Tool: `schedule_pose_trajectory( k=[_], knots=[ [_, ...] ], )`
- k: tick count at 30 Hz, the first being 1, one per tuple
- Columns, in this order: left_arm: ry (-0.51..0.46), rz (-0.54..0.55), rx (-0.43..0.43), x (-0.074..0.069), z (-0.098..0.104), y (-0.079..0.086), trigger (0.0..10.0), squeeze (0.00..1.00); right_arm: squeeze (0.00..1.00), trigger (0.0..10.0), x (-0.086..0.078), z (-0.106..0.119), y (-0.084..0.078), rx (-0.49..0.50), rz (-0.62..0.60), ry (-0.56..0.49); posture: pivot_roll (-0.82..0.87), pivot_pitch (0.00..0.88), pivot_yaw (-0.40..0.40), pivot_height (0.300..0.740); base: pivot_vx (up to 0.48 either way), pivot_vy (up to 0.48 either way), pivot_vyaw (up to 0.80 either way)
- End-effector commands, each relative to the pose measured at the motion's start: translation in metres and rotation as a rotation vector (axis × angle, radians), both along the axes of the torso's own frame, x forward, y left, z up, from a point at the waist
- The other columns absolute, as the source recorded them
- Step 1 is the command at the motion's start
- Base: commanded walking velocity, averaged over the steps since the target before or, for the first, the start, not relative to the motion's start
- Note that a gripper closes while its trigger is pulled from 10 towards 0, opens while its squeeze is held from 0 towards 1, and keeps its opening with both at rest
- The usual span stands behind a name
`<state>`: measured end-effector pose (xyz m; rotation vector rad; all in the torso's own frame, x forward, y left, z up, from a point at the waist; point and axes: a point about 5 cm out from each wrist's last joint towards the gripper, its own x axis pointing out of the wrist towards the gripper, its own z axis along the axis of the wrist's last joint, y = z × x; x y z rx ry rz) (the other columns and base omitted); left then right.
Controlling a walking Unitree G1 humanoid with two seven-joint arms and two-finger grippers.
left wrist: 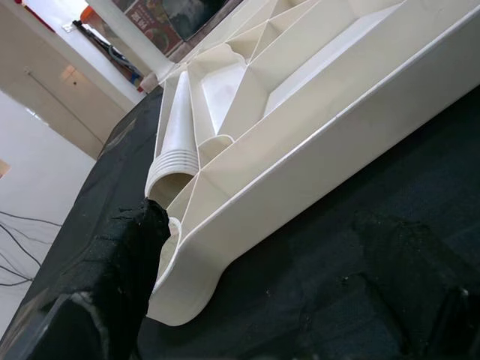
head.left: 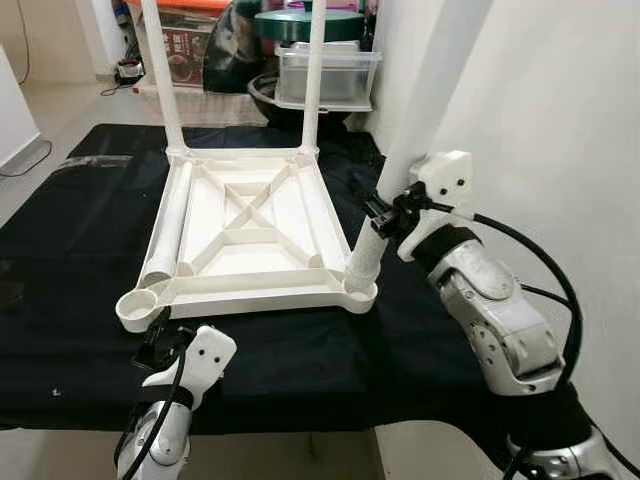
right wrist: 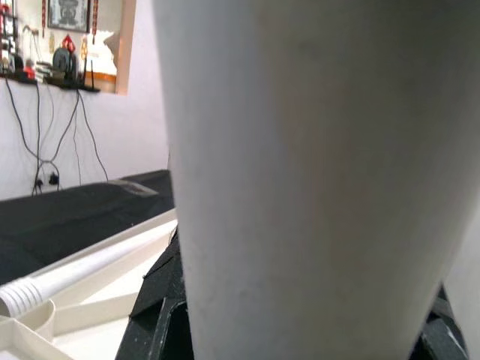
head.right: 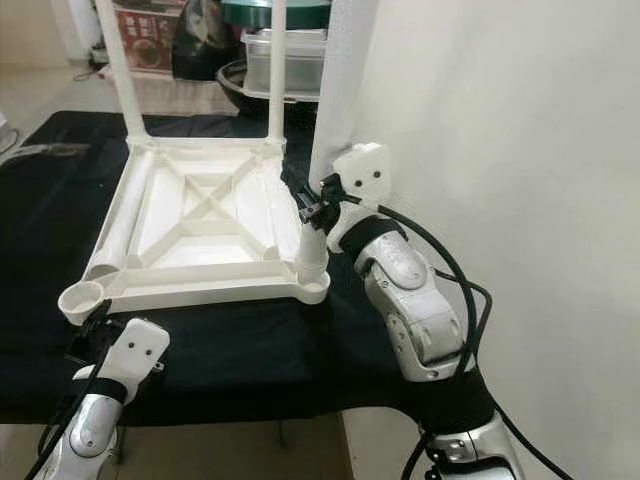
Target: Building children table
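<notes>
**Upturned white tabletop, three legs standing**

Black-covered surface (head.left: 80,250) carries the white plastic tabletop (head.left: 250,235), underside up, with X-ribbing and round corner sockets. Two legs (head.left: 163,75) stand upright in the far sockets. Third leg (head.left: 420,110) stands tilted in the near right socket; right gripper (head.left: 385,215) pinches it well above the ribbed end. Loose fourth leg (head.left: 170,225) lies along the left rib. Near left socket (head.left: 137,305) empty. Left gripper (head.left: 155,345) sits just before that corner, fingers spread.
</notes>
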<state>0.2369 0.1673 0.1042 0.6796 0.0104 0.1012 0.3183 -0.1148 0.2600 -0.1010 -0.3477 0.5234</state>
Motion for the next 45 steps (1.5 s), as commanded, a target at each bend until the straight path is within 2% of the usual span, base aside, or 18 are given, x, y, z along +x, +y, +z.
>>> schedule_pose_trajectory(
  k=[1,2,4,5,6,10,23,29,31,32,34,35,37,38,40,42,45],
  knots=[
    [-0.004,-0.012,-0.014,0.000,0.001,-0.003,10.0,0.00,0.00,10.0,0.010,0.010,-0.005,0.170,0.007,0.069,0.03,0.000,-0.117,0.740,0.000,0.000,0.00],
    [-0.004,-0.012,-0.014,0.000,0.001,-0.003,10.0,0.00,0.00,10.0,0.010,0.010,-0.005,0.170,0.007,0.069,0.03,0.000,-0.117,0.740,0.000,0.000,0.00],
    [-0.004,-0.020,-0.020,0.001,0.001,-0.004,10.0,0.00,0.00,10.0,0.019,0.012,-0.005,0.433,0.081,0.253,0.03,0.000,-0.118,0.740,0.000,0.000,0.00],
    [-0.004,-0.020,-0.020,0.001,0.001,-0.004,10.0,0.00,0.00,10.0,0.019,0.012,-0.005,0.433,0.081,0.253,0.03,0.000,-0.118,0.740,0.000,0.000,0.00],
    [-0.004,-0.021,-0.021,0.000,0.001,-0.004,10.0,0.00,0.00,10.0,0.021,0.013,-0.003,0.501,0.117,0.299,0.03,0.000,-0.119,0.740,0.000,0.000,0.00],
    [-0.005,-0.021,-0.023,0.000,0.001,-0.003,10.0,0.00,0.00,10.0,0.025,0.015,-0.001,0.564,0.144,0.329,0.03,0.000,-0.121,0.740,0.000,0.000,0.00],
    [-0.004,-0.034,-0.025,-0.002,0.002,-0.006,10.0,0.00,0.00,10.0,0.028,0.017,0.003,0.570,0.165,0.350,0.03,0.000,-0.118,0.740,0.000,0.000,0.00],
    [-0.007,-0.041,-0.028,0.000,0.003,-0.007,10.0,0.00,0.00,10.0,0.027,0.017,0.005,0.542,0.189,0.346,0.03,0.000,-0.117,0.740,0.000,0.000,0.00],
    [0.003,-0.127,-0.138,-0.001,0.007,-0.016,10.0,0.00,0.00,10.0,0.020,0.021,0.013,0.499,0.297,0.311,0.03,0.000,-0.113,0.740,0.000,0.000,0.00],
    [0.003,-0.127,-0.138,-0.001,0.007,-0.016,10.0,0.00,0.00,10.0,0.020,0.021,0.013,0.499,0.297,0.311,0.03,0.000,-0.113,0.740,0.000,0.000,0.00],
    [0.024,-0.270,-0.247,-0.005,0.012,-0.030,10.0,0.00,0.00,10.0,0.010,0.025,0.023,0.434,0.436,0.266,0.03,0.000,-0.111,0.740,0.000,0.000,0.00],
    [0.024,-0.270,-0.247,-0.005,0.012,-0.030,10.0,0.00,0.00,10.0,0.010,0.025,0.023,0.434,0.436,0.266,0.03,0.000,-0.111,0.740,0.000,0.000,0.00],
    [0.053,-0.409,-0.304,-0.008,0.018,-0.039,10.0,0.00,0.00,10.0,0.003,0.031,0.035,0.373,0.535,0.231,0.03,0.000,-0.108,0.740,0.000,0.000,0.00],
    [0.053,-0.409,-0.304,-0.008,0.018,-0.039,10.0,0.00,0.00,10.0,0.003,0.031,0.035,0.373,0.535,0.231,0.03,0.000,-0.108,0.740,0.000,0.000,0.00],
    [0.071,-0.493,-0.328,-0.009,0.023,-0.042,10.0,0.00,0.00,10.0,0.001,0.035,0.047,0.340,0.581,0.207,0.03,0.000,-0.105,0.740,0.000,0.000,0.00],
    [0.076,-0.529,-0.319,-0.008,0.025,-0.042,10.0,0.00,0.00,10.0,-0.001,0.038,0.056,0.321,0.612,0.193,0.03,0.000,-0.105,0.740,0.000,0.000,0.00],
    [0.065,-0.531,-0.296,-0.005,0.027,-0.040,10.0,0.00,0.00,10.0,-0.006,0.039,0.064,0.301,0.660,0.180,0.03,0.000,-0.099,0.740,0.000,0.000,0.00]
  ],
)
